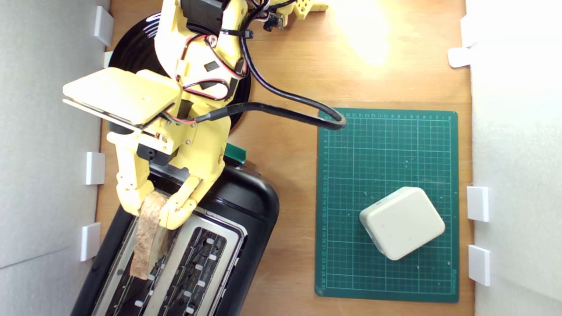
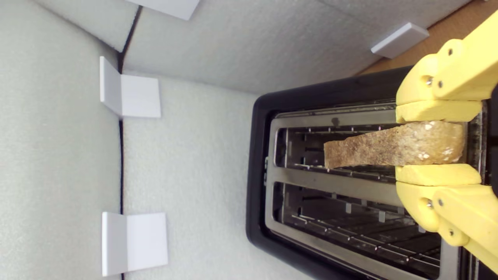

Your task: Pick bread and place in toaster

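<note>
The bread (image 1: 147,235) (image 2: 385,146) is a tan, crusty wedge held edge-up. My yellow gripper (image 1: 151,210) (image 2: 435,143) is shut on its thick end, one finger on each face. The slice hangs over the black toaster (image 1: 250,206) (image 2: 258,186), in line with the slot nearer the exterior view's left; whether its lower edge is inside the slot I cannot tell. The second slot (image 1: 197,267) (image 2: 350,217) beside it holds nothing. A teal-green lever knob (image 1: 235,152) shows at the toaster's end, behind the arm.
A rounded white block (image 1: 401,222) sits on a green cutting mat (image 1: 386,131) at the exterior view's right. A glossy black plate (image 1: 134,48) lies under the arm. White foam walls with white brackets (image 1: 95,168) (image 2: 132,95) close both sides. A black cable (image 1: 285,112) loops onto the mat.
</note>
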Tool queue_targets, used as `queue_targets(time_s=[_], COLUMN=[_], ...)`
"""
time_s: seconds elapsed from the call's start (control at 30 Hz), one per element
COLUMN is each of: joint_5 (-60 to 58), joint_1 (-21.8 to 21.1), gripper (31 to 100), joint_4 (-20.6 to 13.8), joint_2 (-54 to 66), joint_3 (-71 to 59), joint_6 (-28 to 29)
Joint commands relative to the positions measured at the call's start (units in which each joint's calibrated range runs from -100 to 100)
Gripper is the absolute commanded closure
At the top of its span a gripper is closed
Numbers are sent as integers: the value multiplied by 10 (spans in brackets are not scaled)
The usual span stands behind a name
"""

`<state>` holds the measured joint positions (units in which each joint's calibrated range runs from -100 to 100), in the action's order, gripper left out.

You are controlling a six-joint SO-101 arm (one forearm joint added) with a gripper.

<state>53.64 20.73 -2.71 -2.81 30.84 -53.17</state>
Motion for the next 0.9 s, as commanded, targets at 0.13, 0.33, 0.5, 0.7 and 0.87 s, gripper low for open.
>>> queue_targets(time_s=[0.13,0.33,0.5,0.7,0.87], joint_5=[-22,-55,-59,-64,-64], joint_1=[-3,-12,-14,-15,-15], gripper=[732,732,732,727,723], joint_4=[-17,-17,-17,-18,-18], joint_2=[-3,-29,-43,-83,-117], joint_3=[39,39,39,63,97], joint_6=[1,1,2,2,2])
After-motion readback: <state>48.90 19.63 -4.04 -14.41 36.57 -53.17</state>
